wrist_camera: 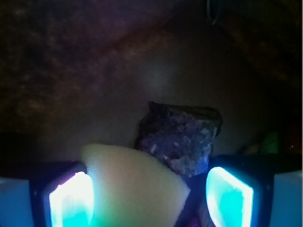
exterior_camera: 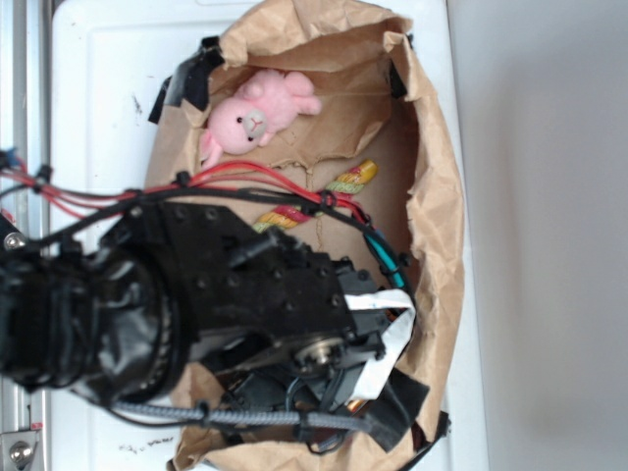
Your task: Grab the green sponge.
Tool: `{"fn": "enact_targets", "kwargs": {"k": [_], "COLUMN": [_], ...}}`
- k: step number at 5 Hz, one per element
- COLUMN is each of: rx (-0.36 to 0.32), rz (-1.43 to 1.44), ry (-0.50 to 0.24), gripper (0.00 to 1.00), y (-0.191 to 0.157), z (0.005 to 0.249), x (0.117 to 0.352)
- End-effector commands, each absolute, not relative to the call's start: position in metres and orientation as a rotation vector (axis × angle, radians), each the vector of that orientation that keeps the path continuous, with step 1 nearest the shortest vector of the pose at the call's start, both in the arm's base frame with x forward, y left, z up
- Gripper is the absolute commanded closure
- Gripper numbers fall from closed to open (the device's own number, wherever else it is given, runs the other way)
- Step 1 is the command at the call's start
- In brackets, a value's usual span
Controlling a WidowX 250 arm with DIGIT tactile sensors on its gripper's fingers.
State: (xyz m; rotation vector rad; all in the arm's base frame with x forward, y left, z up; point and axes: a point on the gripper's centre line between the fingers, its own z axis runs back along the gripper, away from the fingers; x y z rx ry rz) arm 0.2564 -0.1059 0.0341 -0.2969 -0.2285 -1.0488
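My gripper (wrist_camera: 151,198) is spread, its two glowing pads (wrist_camera: 71,201) standing wide to either side of the pale sponge (wrist_camera: 135,189), which lies low between them nearer the left pad, beside a dark rough lump (wrist_camera: 182,139) on the brown paper floor (wrist_camera: 71,71). I judge the sponge light, soft and squashy, not slippery, so I would pinch it across its broad middle. Its wedge-like tip points right toward the lump; its long axis I cannot tell.
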Motion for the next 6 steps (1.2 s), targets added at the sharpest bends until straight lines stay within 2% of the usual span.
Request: {"fn": "enact_targets", "kwargs": {"k": [1,2,6], "rx": [-0.321,-0.306,-0.291], "rz": [-1.091,-1.092,-1.054], "ry": [-0.222,-0.234,-0.28], "gripper": [0.07,1.0,1.0], "y": [-0.134,-0.133,-0.127], "z": [0.03,0.03,0.044], "x": [0.247,0.247,0.239]}}
